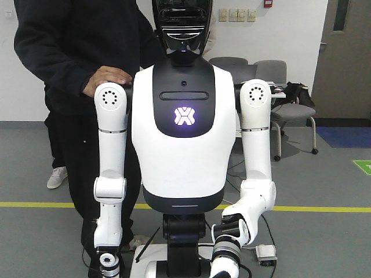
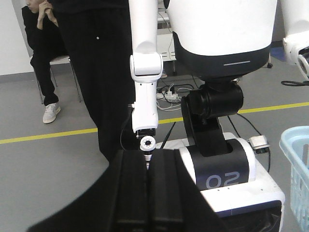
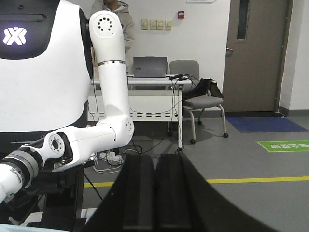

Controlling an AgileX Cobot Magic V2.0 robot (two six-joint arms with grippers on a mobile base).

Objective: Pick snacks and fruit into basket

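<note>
Both arms are hanging beside the robot's white torso (image 1: 184,156). The left claw (image 2: 148,193) and right claw (image 3: 155,193) are pressing their black fingers together, holding nothing. The pale blue basket (image 2: 295,159) is sitting beside the robot's base.

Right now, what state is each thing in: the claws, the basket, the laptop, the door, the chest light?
left claw: shut, holding nothing.
right claw: shut, holding nothing.
basket: upright, mostly out of frame; contents unclear.
laptop: lid open.
door: closed.
chest logo: lit.
</note>
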